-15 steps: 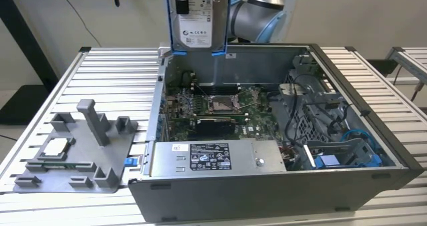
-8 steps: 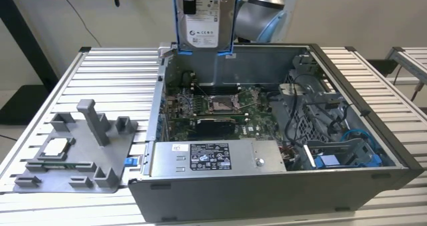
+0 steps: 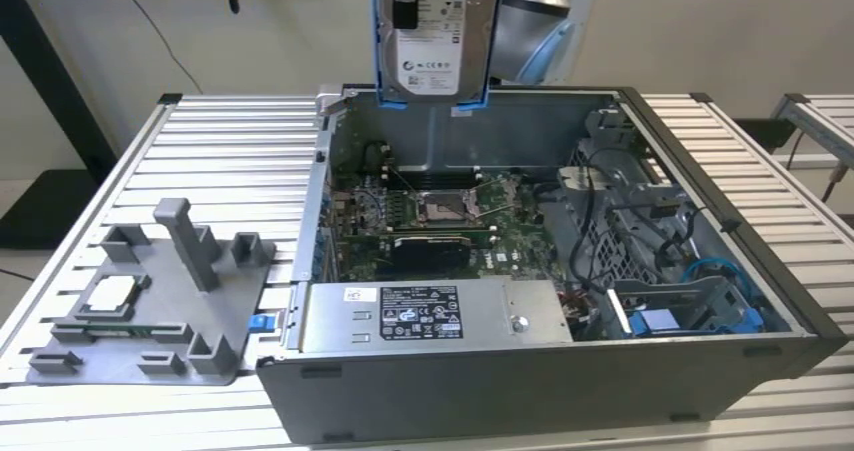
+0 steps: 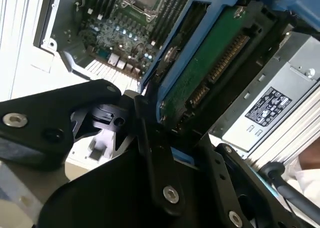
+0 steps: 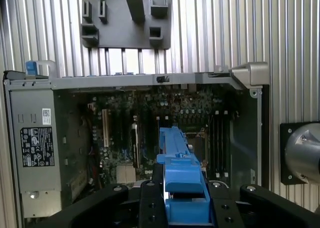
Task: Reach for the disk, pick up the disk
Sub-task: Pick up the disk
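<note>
Pick looks done: the disk [image 3: 434, 33] is off its mount and in the air, so the step in hand is the hold.

- gripper [image 5: 184, 205]: pressed together on the disk. In the first wrist view black fingers [image 5: 150, 200] flank the blue rail edge-on. In the second wrist view the green circuit-board side sits right against them.
- My read is that the grip is on plastic rail, not metal body. Rails flex, so clamp force should stay steady, with no twist about the grip line. Any motion should be slow and straight to avoid the drive pivoting between the pads.
- Risk: the connector edge and exposed circuit board face the gripper side, so keep them off the computer case [image 3: 747, 271] rim.

Position relative to the case:
- The disk hangs upright above the case's far wall, label face toward the exterior camera, well clear of the motherboard [image 3: 441, 211] below.
- The power supply [image 3: 427, 316] sits along the case's near wall.
- The grey fixture plate [image 3: 147, 311] lies outside the case, on the exterior view's left.
</note>
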